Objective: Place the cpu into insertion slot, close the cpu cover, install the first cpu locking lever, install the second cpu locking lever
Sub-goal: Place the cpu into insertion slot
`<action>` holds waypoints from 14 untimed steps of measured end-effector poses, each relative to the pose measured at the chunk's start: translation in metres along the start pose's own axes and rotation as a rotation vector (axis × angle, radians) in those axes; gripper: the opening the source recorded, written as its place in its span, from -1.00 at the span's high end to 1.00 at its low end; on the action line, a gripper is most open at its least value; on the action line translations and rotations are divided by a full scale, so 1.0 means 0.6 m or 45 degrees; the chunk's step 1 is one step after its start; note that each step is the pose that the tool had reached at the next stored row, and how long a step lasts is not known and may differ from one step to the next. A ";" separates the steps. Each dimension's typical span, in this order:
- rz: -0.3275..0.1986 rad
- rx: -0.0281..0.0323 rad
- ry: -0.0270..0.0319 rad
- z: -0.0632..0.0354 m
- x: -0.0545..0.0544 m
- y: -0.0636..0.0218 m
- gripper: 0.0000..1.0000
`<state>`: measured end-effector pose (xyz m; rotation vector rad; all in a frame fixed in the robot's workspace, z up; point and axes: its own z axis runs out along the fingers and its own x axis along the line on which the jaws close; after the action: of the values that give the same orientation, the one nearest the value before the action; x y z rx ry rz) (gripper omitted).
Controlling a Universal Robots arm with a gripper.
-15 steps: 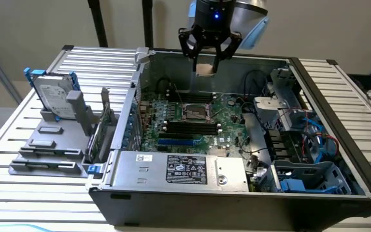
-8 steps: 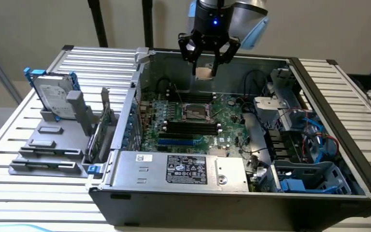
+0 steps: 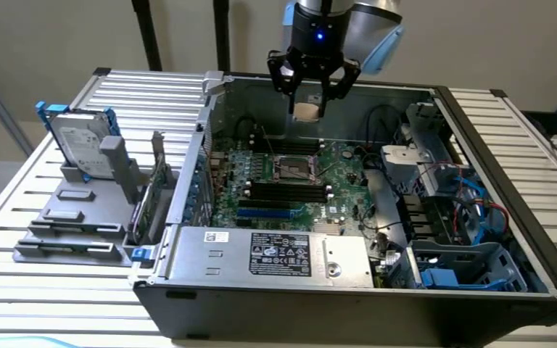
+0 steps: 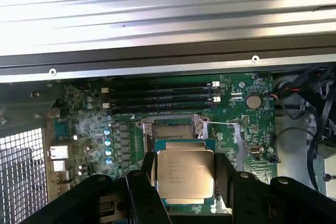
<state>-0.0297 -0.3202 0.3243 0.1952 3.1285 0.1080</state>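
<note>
Wrist view: my tool (image 4: 185,182) clamped on the small tan-gold square cpu (image 4: 185,174), above the dark square insertion slot (image 4: 173,128). Placing step, I judge; seating needs square alignment

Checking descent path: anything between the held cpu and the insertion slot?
Nothing: exterior view shows bare air between the cpu and the insertion slot.
</note>
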 end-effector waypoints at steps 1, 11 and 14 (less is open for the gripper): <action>0.021 0.0000 -0.0015 0.000 0.000 0.000 -0.09; 0.221 0.0021 -0.0157 0.002 0.000 0.000 -0.09; 0.273 0.0041 -0.0196 0.002 0.000 0.000 -0.09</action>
<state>-0.0297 -0.3202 0.3230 0.5284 3.0820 0.1015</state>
